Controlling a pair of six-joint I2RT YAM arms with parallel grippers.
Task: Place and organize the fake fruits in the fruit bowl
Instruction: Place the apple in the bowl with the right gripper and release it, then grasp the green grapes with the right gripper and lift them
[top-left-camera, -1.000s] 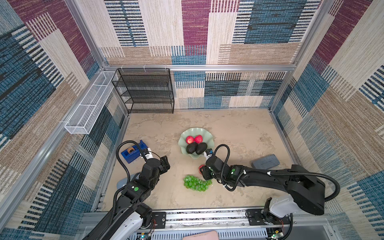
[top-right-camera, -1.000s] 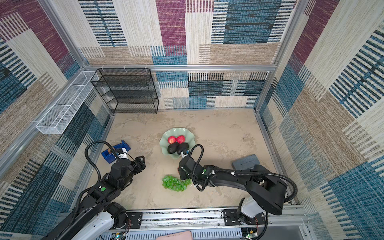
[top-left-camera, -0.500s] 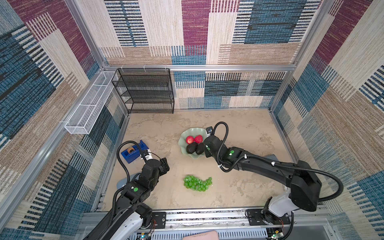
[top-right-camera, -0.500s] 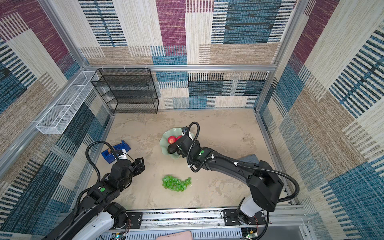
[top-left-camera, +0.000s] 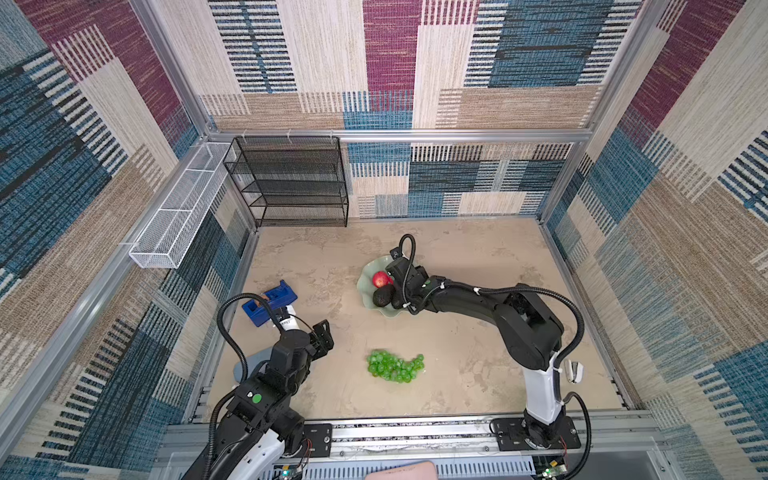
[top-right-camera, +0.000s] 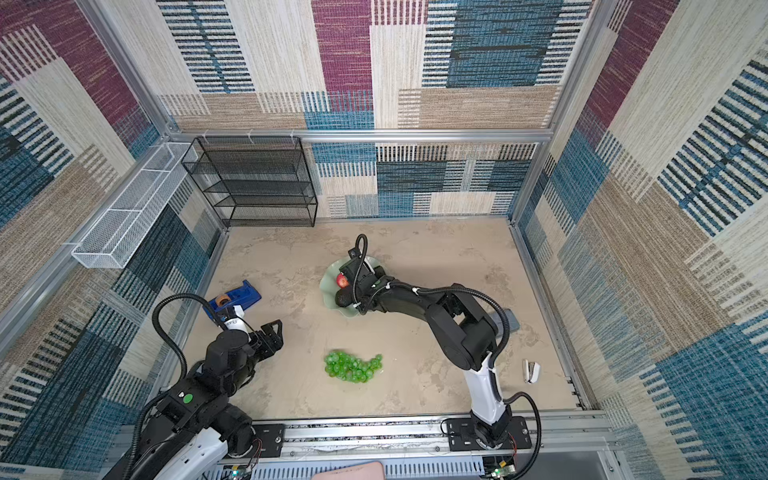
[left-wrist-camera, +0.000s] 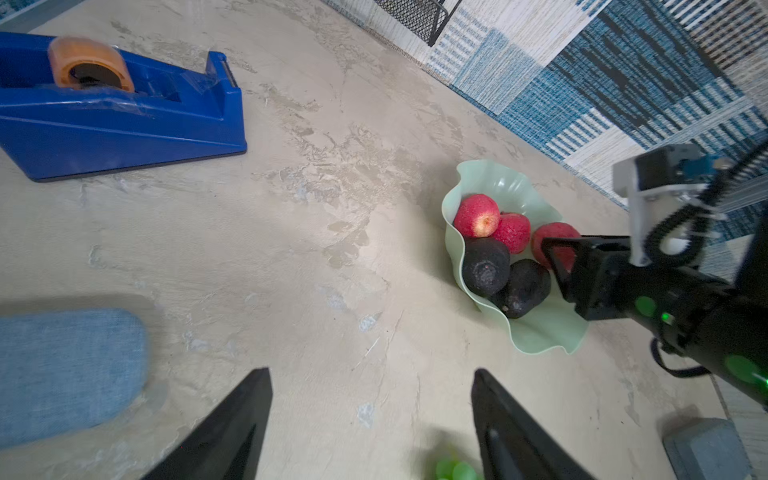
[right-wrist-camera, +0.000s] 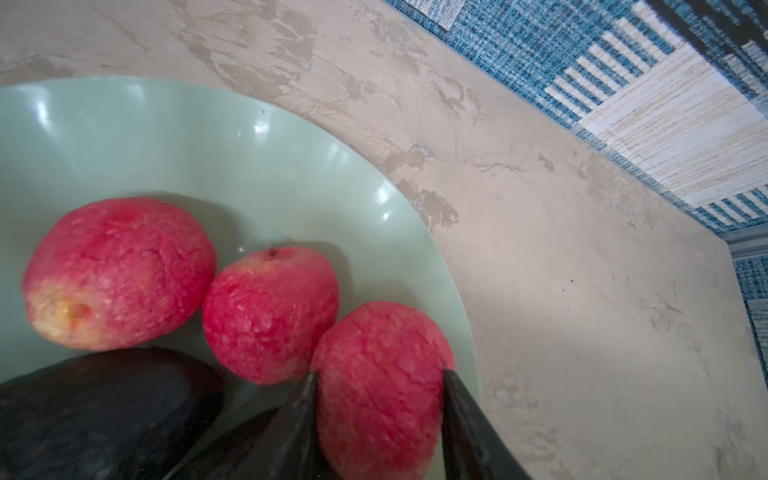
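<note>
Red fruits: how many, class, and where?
3 red fruits, all in the mint-green bowl: one by the avocado, one in the middle, one gripped by the right tool.

Tape dispenser (top-left-camera: 269, 301) lies apart from black shelf (top-left-camera: 291, 183).

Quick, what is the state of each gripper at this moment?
Left gripper: open, holding nothing.
Right gripper: closed on a small round red fake fruit, over the pale green wavy bowl.

Bright, soft glare on fruit bowl (right-wrist-camera: 166, 145)
</note>
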